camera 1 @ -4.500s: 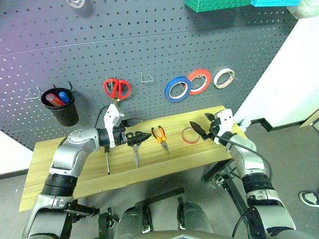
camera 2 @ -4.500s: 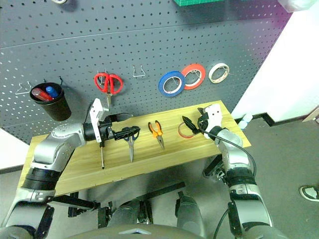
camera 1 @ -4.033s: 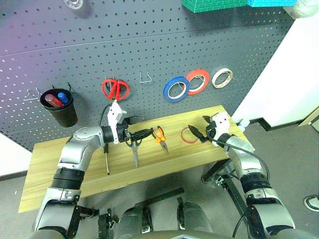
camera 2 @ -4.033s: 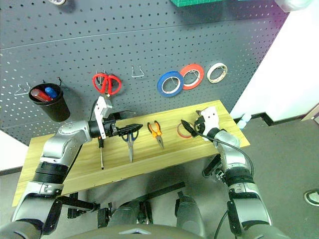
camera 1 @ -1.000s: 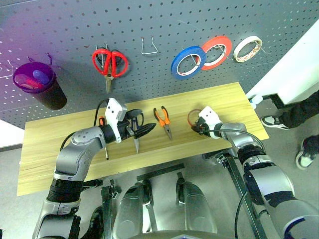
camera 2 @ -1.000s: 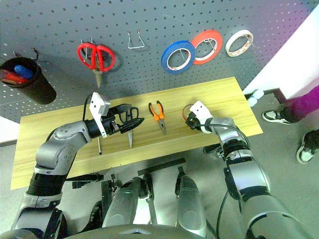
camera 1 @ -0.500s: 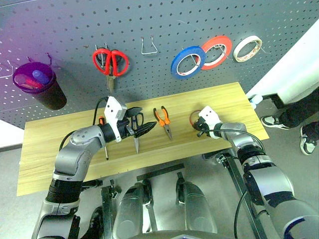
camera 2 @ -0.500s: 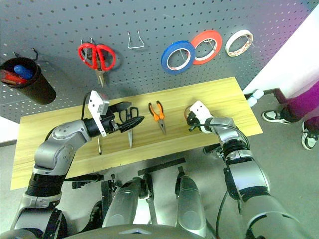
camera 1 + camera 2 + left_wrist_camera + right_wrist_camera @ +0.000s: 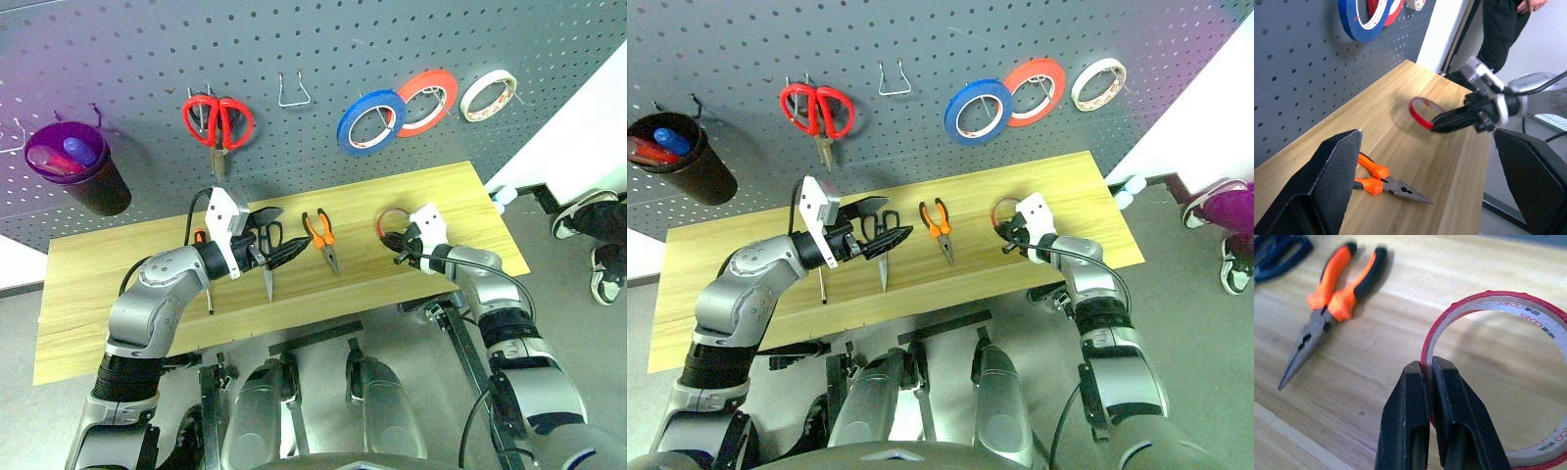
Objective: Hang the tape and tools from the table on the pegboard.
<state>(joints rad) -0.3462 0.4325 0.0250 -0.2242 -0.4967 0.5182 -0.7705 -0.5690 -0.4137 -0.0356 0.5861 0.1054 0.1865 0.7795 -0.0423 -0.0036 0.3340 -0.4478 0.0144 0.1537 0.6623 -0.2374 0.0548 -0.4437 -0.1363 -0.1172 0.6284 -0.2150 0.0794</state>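
item 1, tape (image 9: 1497,303): my right gripper (image 9: 1426,377) has just clamped its rim and lifted it off the table (image 9: 127,284), ready for the pegboard (image 9: 127,59); left gripper (image 9: 269,240) stays agape over the scissors (image 9: 266,247).

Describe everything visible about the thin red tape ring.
The tape is a thin, narrow ring with a red outer face, a pale inner face printed with small lettering, and an open middle. The right gripper is shut on its rim, holding it tilted above the table, to the right of the pliers.
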